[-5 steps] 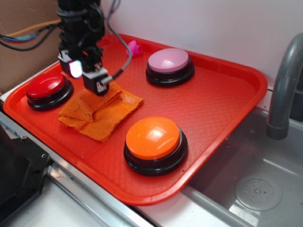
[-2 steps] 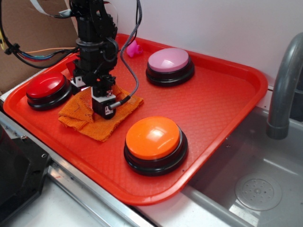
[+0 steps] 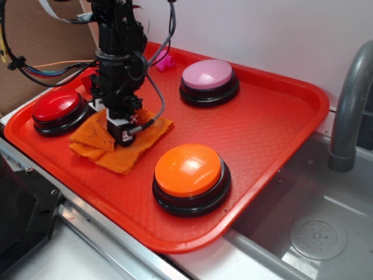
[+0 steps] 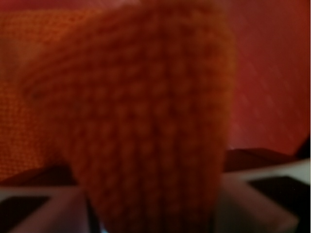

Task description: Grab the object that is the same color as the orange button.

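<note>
So the gripper (image 3: 122,139) is planted straight down on the orange knitted rag (image 3: 96,149), clamped on a bunched-up ridge of it. Rag sits just left of the orange button (image 3: 189,170), near the red button (image 3: 56,108). Plenty of open room straight up off the tray (image 3: 280,125).

We find the gripper (image 3: 120,139) fingertips hidden from the exterior view, buried in the orange knitted cloth (image 3: 116,149), so jaw contact cannot be confirmed there. The wrist view is badly blurred: a bunched fold of cloth (image 4: 146,121) fills most of the frame, its lower end cut off by the bottom edge. The grey faucet (image 3: 349,111) is cropped at the right edge.
</note>
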Robot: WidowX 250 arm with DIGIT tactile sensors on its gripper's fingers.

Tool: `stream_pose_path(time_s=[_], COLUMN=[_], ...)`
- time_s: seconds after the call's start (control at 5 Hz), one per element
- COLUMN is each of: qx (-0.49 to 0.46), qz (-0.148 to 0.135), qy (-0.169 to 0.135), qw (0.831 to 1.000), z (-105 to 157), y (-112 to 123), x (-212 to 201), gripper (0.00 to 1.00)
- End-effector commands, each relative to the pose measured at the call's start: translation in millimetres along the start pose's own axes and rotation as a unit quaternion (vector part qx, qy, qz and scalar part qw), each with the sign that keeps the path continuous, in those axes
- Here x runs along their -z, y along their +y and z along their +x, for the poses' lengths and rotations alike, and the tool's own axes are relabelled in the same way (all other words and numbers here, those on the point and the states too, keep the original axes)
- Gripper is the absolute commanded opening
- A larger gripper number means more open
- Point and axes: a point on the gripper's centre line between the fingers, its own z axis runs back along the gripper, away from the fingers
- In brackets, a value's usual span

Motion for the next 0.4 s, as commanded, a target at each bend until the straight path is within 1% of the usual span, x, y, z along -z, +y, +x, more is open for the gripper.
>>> stream_pose_path(time_s=[0.0,0.2], qx=[-0.002,-0.028], qz=[0.006,-0.009], qy=[-0.082,-0.105], qw=[0.997,0.994], z=[-29.3,-54.9], y=[22.4,31.0], x=[-108.9,-152.4], gripper=[0.0,0.0])
